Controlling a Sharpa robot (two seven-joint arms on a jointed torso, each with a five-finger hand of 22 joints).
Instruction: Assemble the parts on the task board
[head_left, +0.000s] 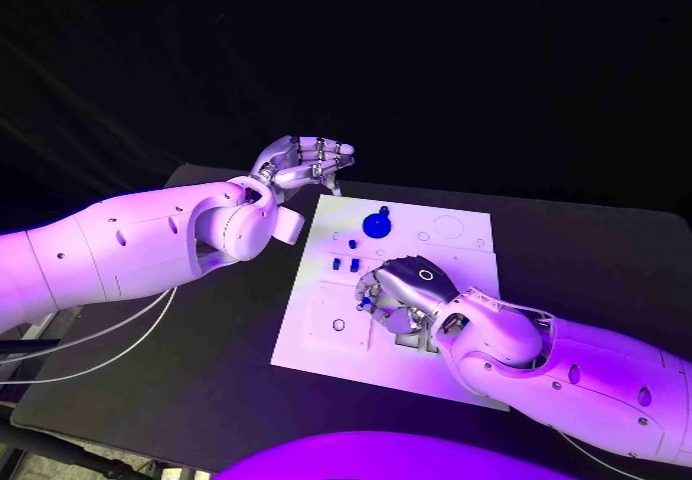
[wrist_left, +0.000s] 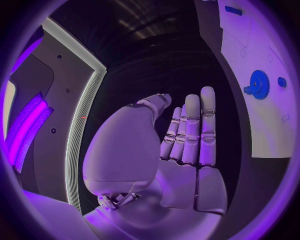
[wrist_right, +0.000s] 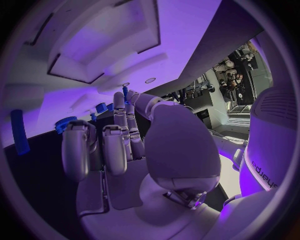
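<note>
Table (head_left: 216, 380): black, with the white board lying flat in its middle.
Board (head_left: 325, 340): a white plate with shallow round and square recesses (its far edge sits just beside the left hand); the left wrist view catches a strip of it (wrist_left: 275, 130) and the right wrist view shows its raised frames close up (wrist_right: 112, 45).
Left arm (head_left: 130, 250): comes in from the near left side and reaches to the board's far left corner.
Right arm (head_left: 577, 370): comes in from the near right side and lies across the board's near right part.
Left hand (head_left: 303, 165): off the board, above the bare table just past its far left corner; in its own wrist view (wrist_left: 181, 145) the fingers stand straight and side by side, the thumb apart from them, nothing in the palm.
Right hand (head_left: 404, 290): low over the middle of the board, palm down; in its wrist view (wrist_right: 125, 140) the fingers curl inward with a small blue piece at the tips, and I cannot tell whether it is pinched.
Blue gear (head_left: 378, 224): round, on the far half of the board, well apart from both hands (also at (wrist_left: 258, 82)).
Small blue pieces (head_left: 343, 265): a pair side by side near the board's middle, between the gear and the right hand.
</note>
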